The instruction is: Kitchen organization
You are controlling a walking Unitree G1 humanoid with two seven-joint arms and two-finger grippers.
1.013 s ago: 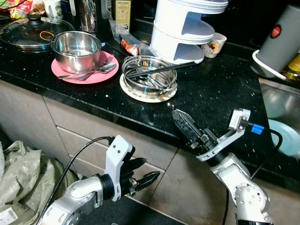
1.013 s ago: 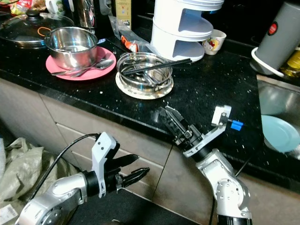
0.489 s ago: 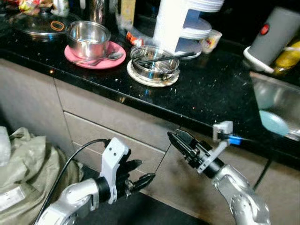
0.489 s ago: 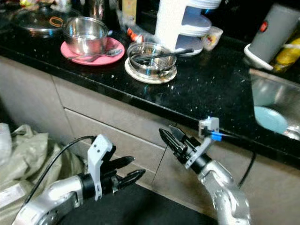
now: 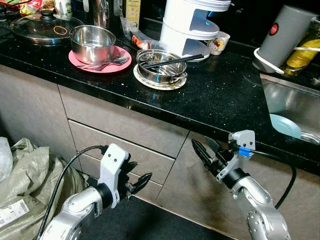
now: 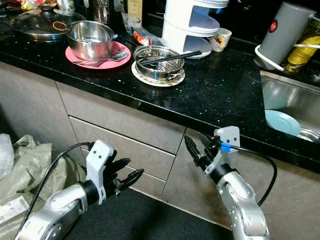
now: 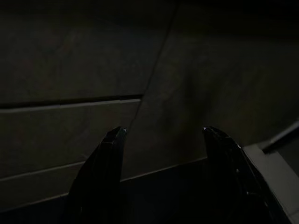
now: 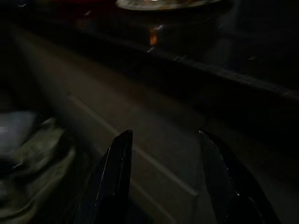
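Observation:
On the black counter (image 5: 225, 95) a steel pot (image 5: 92, 42) stands on a pink plate (image 5: 102, 65) with spoons (image 5: 111, 61) beside it. A steel bowl (image 5: 160, 72) holding utensils and black chopsticks rests on a white plate. My left gripper (image 5: 136, 182) hangs low before the grey drawer fronts (image 5: 125, 132), open and holding nothing. My right gripper (image 5: 202, 150) is open too, below the counter's edge in front of a cabinet door. In the dark left wrist view the left gripper (image 7: 163, 133) faces drawer seams. The right gripper (image 8: 164, 135) points along the cabinet fronts under the counter.
A white tiered rack (image 5: 192, 22) and a small cup (image 5: 217, 44) stand at the back. A glass lid (image 5: 42, 27) lies far left. A grey jug (image 5: 282, 35) is beside the sink (image 5: 295, 102), which holds a blue plate (image 5: 285, 125). A sack (image 5: 22, 172) sits on the floor.
The view has pulled back from the counter. My right gripper has come down from the counter's edge to cabinet height. The left gripper stays low and open.

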